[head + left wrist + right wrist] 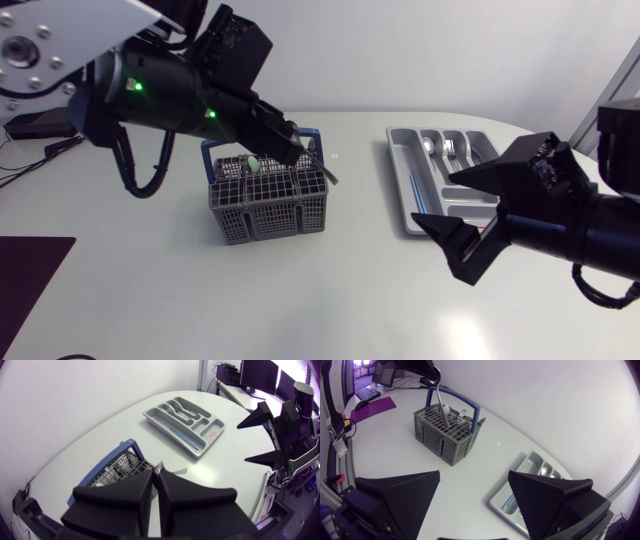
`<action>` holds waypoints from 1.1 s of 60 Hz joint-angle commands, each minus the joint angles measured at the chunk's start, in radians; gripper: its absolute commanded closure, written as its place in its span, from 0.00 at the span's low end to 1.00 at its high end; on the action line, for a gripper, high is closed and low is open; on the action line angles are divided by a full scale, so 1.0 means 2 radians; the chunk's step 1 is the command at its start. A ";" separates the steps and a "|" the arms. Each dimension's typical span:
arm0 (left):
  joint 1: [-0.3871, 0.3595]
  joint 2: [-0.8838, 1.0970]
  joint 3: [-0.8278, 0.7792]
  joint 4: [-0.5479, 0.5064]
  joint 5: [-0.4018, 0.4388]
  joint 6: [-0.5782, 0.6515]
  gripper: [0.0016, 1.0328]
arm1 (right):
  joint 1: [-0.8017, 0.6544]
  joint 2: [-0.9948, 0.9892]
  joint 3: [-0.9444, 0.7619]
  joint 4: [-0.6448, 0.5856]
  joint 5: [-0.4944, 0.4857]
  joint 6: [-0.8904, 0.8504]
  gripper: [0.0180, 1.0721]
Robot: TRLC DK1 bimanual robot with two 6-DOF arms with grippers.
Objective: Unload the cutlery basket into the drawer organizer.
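Counted: one basket (268, 205), one organizer (400, 190). Pinching one utensil (441, 407) above the basket with left claw (292, 147); holding right claw (433, 198) wide apart, empty.

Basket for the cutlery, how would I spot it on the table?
Look at the white table, under the left gripper holding a utensil. The basket is the grey mesh box there. Unlike the flat grey organizer, it stands tall with a blue handle.

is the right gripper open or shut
Open: the matte black right gripper shows jaws spread wide apart, nothing held between them.
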 commanded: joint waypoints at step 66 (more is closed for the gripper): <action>0.046 0.175 0.144 -0.062 0.235 -0.086 0.93 | 0.099 0.209 0.054 0.171 0.066 -0.044 0.62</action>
